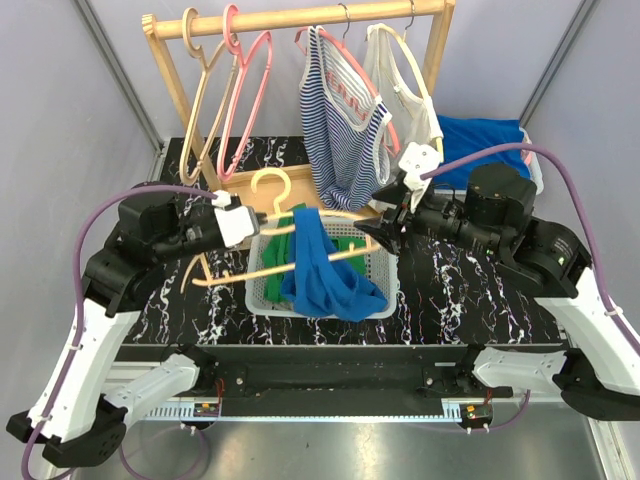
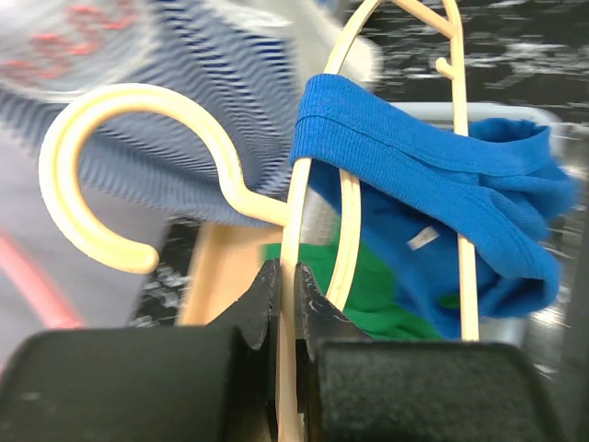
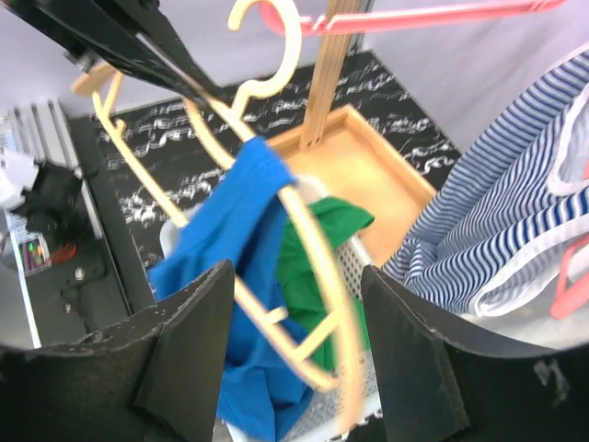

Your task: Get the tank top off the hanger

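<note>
Steadiness on the left side matters most here: the left pincer [image 2: 285,308] is pressed together on the cream hanger [image 2: 87,170] just below its hook, holding it out above the white basket [image 1: 262,292] on the bench [image 1: 470,290]. The blue tank top [image 1: 318,262] is draped over the hanger's arms, one strap looped round a bar, its bulk sagging toward the basket, where a green garment [image 3: 324,224] lies. The right pincer [image 1: 372,232] hovers at the hanger's far end with its fingers spread, pinching nothing (its wrist view shows cloth and bar ahead of the fingers). A good pull would likely take only cloth, low on the hanging bulk and clear of the bar, then draw it off toward the free end; catching the bar too would probably twist the hanger in the left grip.
</note>
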